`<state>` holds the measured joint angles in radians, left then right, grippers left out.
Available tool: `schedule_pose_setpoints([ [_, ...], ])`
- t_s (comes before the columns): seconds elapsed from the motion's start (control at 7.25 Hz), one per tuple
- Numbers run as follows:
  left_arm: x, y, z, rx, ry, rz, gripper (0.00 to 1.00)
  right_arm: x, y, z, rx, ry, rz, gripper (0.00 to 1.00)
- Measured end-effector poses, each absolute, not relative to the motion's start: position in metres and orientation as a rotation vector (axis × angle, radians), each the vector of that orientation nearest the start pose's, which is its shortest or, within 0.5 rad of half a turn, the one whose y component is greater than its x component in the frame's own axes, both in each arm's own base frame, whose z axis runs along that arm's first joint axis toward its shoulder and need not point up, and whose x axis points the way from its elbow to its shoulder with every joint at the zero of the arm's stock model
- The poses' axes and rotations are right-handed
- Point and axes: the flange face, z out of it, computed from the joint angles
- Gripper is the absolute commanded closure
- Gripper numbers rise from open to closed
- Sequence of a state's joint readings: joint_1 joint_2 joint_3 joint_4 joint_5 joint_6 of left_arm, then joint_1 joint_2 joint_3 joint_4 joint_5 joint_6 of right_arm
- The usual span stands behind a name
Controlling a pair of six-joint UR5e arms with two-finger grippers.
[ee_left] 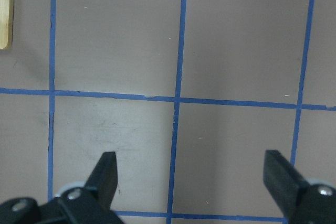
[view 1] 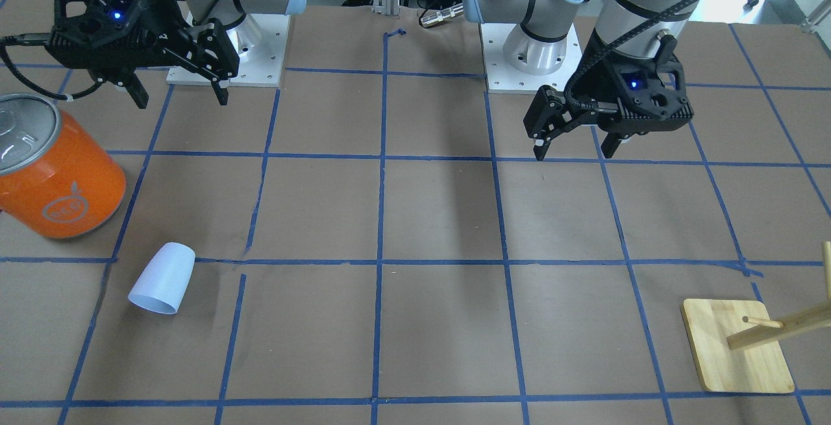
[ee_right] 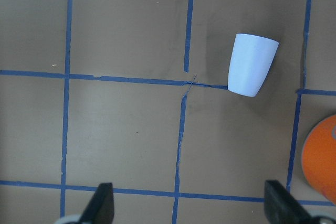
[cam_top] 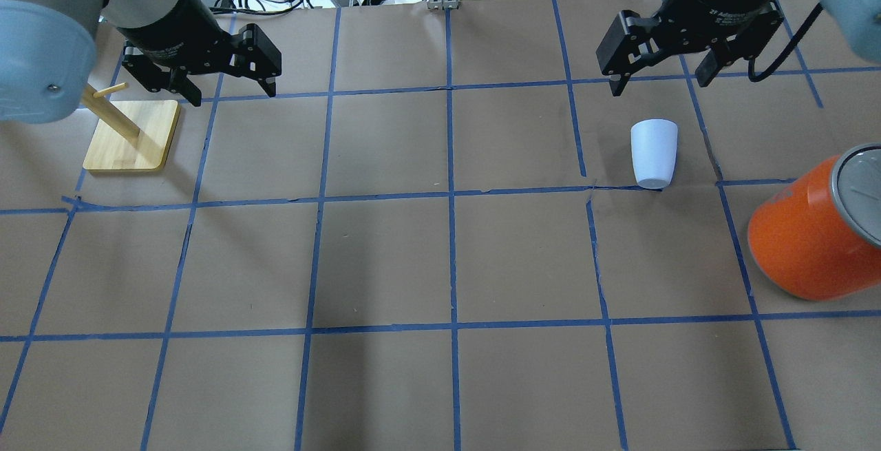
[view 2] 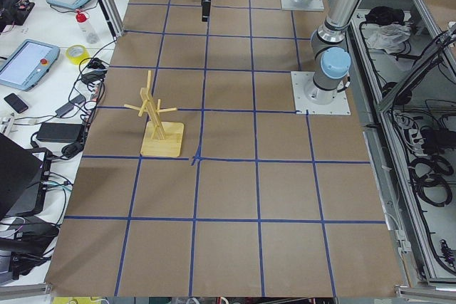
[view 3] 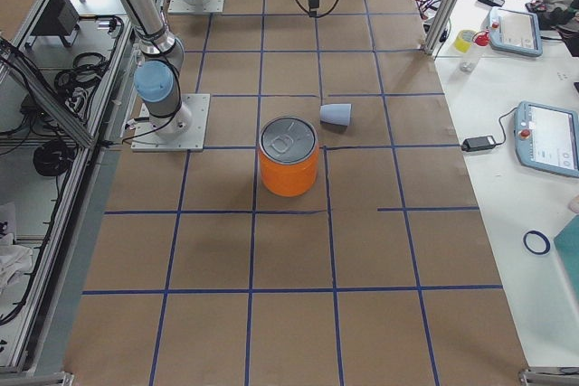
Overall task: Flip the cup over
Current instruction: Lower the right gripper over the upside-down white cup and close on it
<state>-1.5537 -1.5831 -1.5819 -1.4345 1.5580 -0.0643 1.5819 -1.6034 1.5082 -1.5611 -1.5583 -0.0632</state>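
Note:
The small pale blue-white cup [view 1: 162, 278] lies on its side on the brown table, beside a blue tape line. It also shows in the overhead view [cam_top: 654, 153], the right side view [view 3: 336, 114] and the right wrist view [ee_right: 252, 64]. My right gripper [cam_top: 659, 85] is open and empty, hovering above the table just beyond the cup; it also shows in the front view [view 1: 175, 97]. My left gripper [cam_top: 230, 95] is open and empty, far from the cup on the other side of the table; it also shows in the front view [view 1: 574, 151].
A large orange can [cam_top: 805, 237] with a silver lid stands close to the cup, on the robot's right. A wooden mug tree [cam_top: 134, 135] on a square base stands next to the left gripper. Blue tape lines grid the table.

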Motion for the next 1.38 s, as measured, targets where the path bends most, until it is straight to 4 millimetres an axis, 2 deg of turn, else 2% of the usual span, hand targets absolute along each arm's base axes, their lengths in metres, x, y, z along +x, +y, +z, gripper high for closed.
schedule_pose_setpoints([
  [0.41, -0.126, -0.489, 0.498, -0.127, 3.150, -0.103, 0.00, 0.138, -0.489, 0.530, -0.105, 3.128, -0.169, 0.00],
  [0.69, -0.126, -0.483, 0.501, -0.115, 3.148, -0.098, 0.00, 0.124, -0.506, 0.519, -0.035, 3.130, -0.183, 0.00],
  [1.1, -0.125, -0.485, 0.499, -0.108, 3.145, -0.087, 0.00, 0.060, -0.573, 0.455, 0.223, 3.127, -0.144, 0.00],
  [1.38, -0.126, -0.480, 0.506, -0.108, 3.146, -0.092, 0.00, 0.035, -0.608, 0.401, 0.426, 3.112, -0.096, 0.00],
])
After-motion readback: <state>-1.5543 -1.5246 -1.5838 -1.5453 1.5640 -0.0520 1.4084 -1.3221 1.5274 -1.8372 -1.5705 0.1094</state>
